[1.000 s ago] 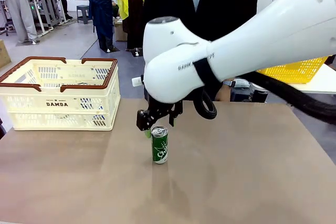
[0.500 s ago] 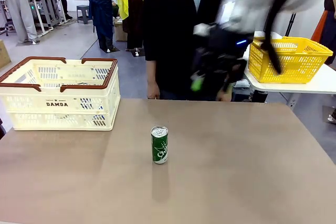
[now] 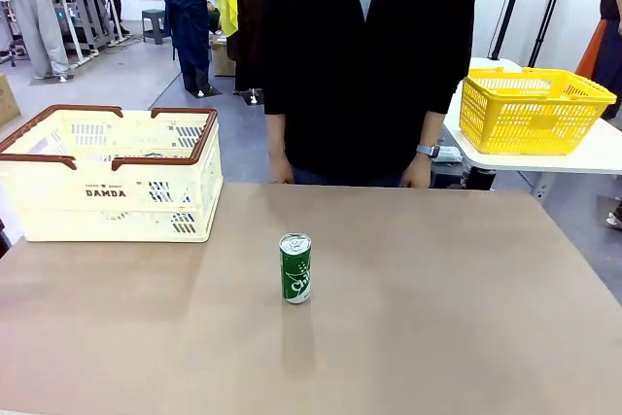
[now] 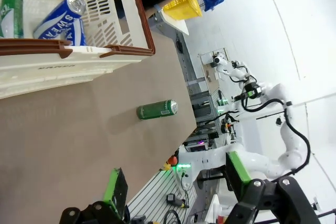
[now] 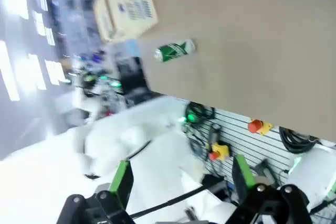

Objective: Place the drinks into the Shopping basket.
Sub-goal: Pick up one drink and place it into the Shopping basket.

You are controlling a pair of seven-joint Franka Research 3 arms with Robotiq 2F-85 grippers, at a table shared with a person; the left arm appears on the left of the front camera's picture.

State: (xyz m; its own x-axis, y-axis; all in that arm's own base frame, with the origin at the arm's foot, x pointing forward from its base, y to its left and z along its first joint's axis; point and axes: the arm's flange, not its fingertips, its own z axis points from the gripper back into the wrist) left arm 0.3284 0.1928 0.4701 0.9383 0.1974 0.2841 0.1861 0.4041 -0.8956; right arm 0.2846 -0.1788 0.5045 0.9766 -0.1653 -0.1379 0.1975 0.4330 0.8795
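— Where are the drinks, and what are your claws doing?

— Look at your front view: one green can [image 3: 295, 268] stands upright near the middle of the tabletop [image 3: 437, 318], alone, well apart from everything else. The Shopping basket [image 3: 109, 175] sits at about ten o'clock from that can, at the tabletop's far left, "DAMDA" side towards you.

— Anything inside the basket?

— Your left wrist view looks in over the rim: a blue can [image 4: 59, 20] lies tilted on its side, and a second green can [image 4: 11, 12] lies just beside it.

— And the claws?

— Your left claw [image 4: 176, 190] has its jaws spread wide with nothing between them; it hangs above the tabletop, well apart from the standing can. Your right claw [image 5: 181, 179] is also wide open and empty, though that view is blurred; the standing green can shows far off at about twelve o'clock from its fingers.

— Who else is around?

— A person in a dark jacket [image 3: 369, 55] stands at the far edge, hands hanging by the tabletop's rim. A yellow mesh basket [image 3: 533, 109] rests on a separate white table at two o'clock.
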